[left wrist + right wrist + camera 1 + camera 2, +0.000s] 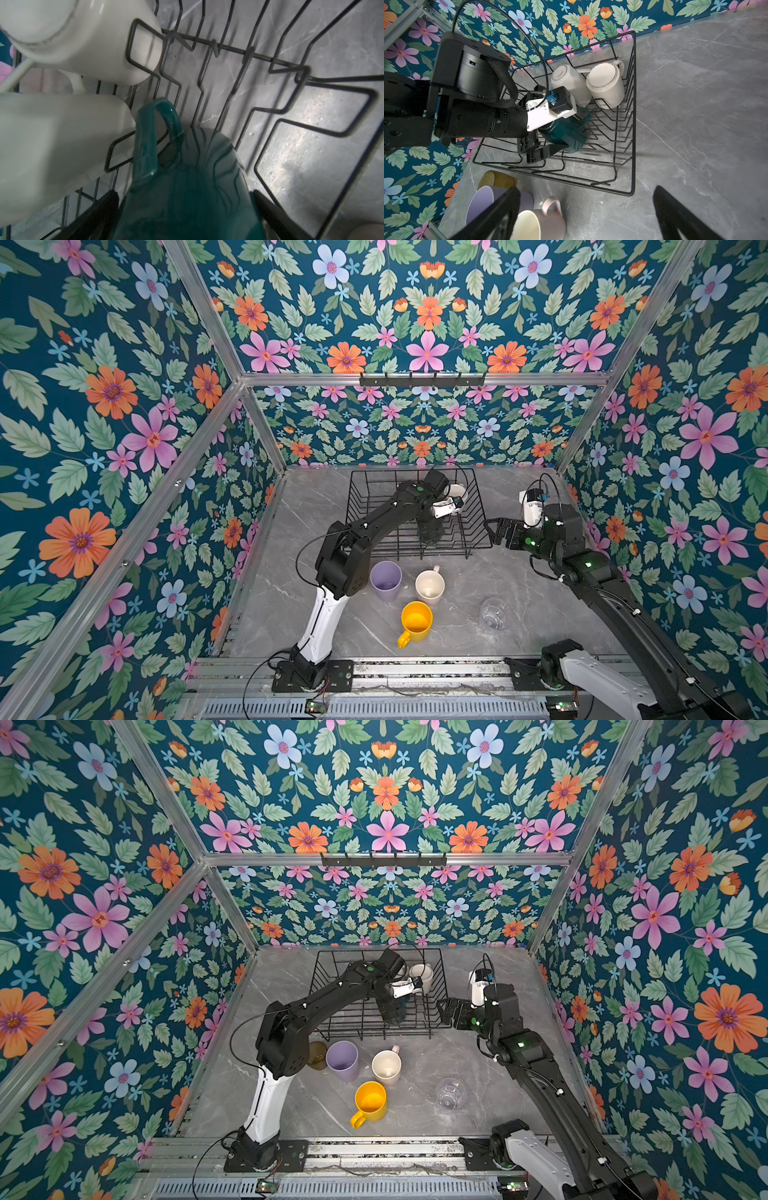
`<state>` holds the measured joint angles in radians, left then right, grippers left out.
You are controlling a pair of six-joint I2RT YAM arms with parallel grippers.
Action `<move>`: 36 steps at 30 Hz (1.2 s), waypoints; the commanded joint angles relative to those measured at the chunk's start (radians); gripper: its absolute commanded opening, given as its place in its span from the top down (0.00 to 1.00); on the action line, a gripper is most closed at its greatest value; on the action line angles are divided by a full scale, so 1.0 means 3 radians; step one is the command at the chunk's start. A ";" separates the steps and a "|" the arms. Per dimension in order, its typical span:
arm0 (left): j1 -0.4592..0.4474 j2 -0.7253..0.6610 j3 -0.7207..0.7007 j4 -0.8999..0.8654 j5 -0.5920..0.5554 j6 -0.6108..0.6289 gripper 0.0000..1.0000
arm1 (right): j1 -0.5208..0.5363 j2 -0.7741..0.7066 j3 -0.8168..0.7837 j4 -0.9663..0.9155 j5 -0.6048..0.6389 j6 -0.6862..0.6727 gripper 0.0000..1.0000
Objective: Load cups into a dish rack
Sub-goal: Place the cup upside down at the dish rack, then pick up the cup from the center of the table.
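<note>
In both top views, your left gripper point(430, 533) reaches down into the black wire dish rack point(370, 506) at the far side of the grey marble table point(552, 614). In front of the rack stand a lilac tumbler point(385, 580), a pale pink mug point(430, 587), a yellow mug point(415, 622) and a clear glass point(494, 614). An olive-brown tumbler point(316, 1054) shows in a top view. Your right gripper point(494, 531) hovers just beside the rack, spread wide and empty.

In the left wrist view, the left gripper's fingers point(104, 207) flank a dark green mug point(197, 158) lying tilted on the dividers. You cannot tell whether they press it or stand clear. Two white mugs point(83, 47) lie beside it.

In the right wrist view, both white mugs lean bottoms-up in the rack's corner.
</note>
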<state>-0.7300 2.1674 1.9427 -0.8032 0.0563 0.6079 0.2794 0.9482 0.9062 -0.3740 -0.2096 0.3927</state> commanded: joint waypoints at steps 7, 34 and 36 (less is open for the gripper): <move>0.0014 -0.0651 -0.0442 0.0721 0.0011 -0.0135 0.01 | -0.0005 -0.0026 0.0128 -0.0076 0.0008 -0.0040 0.01; 0.1307 -0.3536 -0.3475 0.3351 -0.0703 -0.2597 0.00 | 0.1262 0.1177 0.0853 -0.1182 0.0257 -0.0104 0.27; 0.1333 -0.3602 -0.3536 0.3367 -0.0708 -0.2629 0.00 | 0.1370 0.1220 0.0773 -0.1185 0.0254 -0.0012 0.31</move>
<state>-0.3370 1.1076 0.8970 0.1524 -0.1455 -0.1177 0.6601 1.3025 1.1561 -0.6907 -0.1520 0.3424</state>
